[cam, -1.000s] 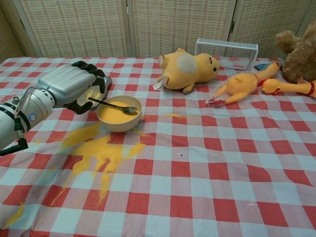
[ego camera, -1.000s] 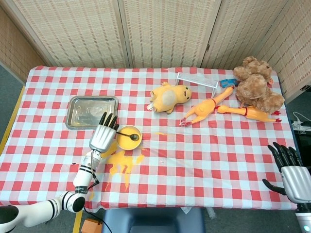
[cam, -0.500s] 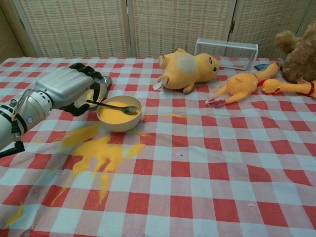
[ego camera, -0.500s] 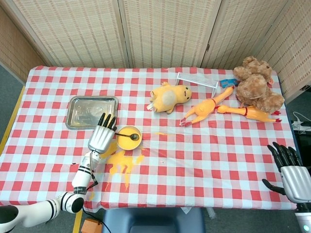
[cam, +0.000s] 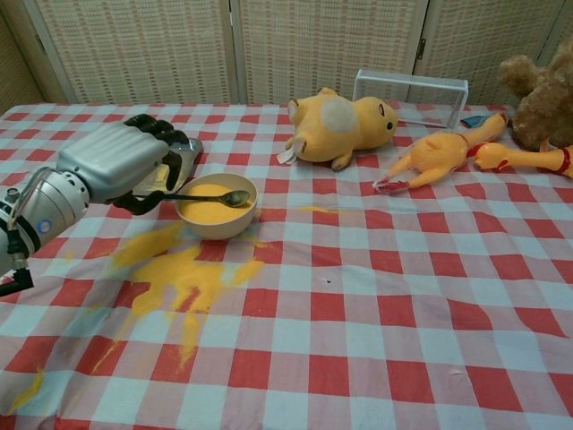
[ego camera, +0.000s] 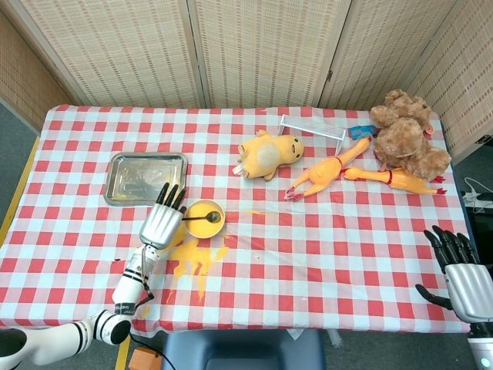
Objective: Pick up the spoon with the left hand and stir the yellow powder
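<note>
Left hand (cam: 116, 166) grips spoon (cam: 215, 197), lifted over bowl (cam: 216, 220) of yellow powder (cam: 210, 210) (front-left of table). Next: dip and circle. Right hand (ego camera: 461, 279) idle, fingers apart.

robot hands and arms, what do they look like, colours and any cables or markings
The left hand has a ribbed silver metal back and black fingers. Its wrist is a white cylinder with black bands and a small blue dot, a thin black cable looping along it, on a white arm. The right hand looks the same: silver back, black fingers.
</note>
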Controlling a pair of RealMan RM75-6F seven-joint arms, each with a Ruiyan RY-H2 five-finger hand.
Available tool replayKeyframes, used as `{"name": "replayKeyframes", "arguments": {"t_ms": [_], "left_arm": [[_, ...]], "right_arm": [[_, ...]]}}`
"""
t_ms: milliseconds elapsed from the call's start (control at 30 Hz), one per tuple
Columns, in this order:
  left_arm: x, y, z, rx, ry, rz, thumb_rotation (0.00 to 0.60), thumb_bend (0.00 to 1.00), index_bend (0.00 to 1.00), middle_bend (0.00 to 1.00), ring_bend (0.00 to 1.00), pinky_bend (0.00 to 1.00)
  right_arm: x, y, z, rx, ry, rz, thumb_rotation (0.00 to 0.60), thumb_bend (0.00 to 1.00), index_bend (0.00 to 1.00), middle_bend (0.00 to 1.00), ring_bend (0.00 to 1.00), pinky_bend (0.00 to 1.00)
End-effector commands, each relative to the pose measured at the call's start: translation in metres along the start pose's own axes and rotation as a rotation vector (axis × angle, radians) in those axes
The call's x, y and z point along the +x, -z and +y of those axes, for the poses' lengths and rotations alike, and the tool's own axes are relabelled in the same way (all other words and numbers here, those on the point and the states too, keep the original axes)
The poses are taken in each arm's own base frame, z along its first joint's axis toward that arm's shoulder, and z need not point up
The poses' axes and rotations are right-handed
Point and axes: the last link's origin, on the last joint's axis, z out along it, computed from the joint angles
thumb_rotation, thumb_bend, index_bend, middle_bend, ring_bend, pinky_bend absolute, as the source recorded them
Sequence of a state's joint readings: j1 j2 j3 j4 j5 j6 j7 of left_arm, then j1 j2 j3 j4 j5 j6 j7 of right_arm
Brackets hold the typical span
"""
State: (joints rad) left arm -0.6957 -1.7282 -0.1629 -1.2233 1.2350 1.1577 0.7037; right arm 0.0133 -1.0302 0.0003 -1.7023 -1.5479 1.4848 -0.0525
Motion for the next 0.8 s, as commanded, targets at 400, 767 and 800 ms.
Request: {"name": "replayKeyframes", "arguments": {"t_ms": [400,767,800], "left_arm": [[-0.02,0.027,-0.021,-0.036,0.107,0.074,0.6,0.46,0.29,0.0,0.0,0.0],[-0.04,0.026,-0.02,-0.076,0.074,0.17,0.6,0.46,0.39,0.0,0.0,0.0],[-0.042,0.026,-0.02,-0.079,0.069,0.174,0.6,0.46,0.39,0.0,0.0,0.0]], "right_arm": [[0.0,0.003,-0.003,0.017,0.003,0.001,0.6,0.09,0.0,0.0,0.0,0.0],[-0.001,0.005,-0.005,0.027,0.008,0.003,0.6,0.09,0.0,0.0,0.0,0.0],[-0.001,0.005,-0.005,0.028,0.008,0.003,0.6,0.09,0.0,0.0,0.0,0.0]]}}
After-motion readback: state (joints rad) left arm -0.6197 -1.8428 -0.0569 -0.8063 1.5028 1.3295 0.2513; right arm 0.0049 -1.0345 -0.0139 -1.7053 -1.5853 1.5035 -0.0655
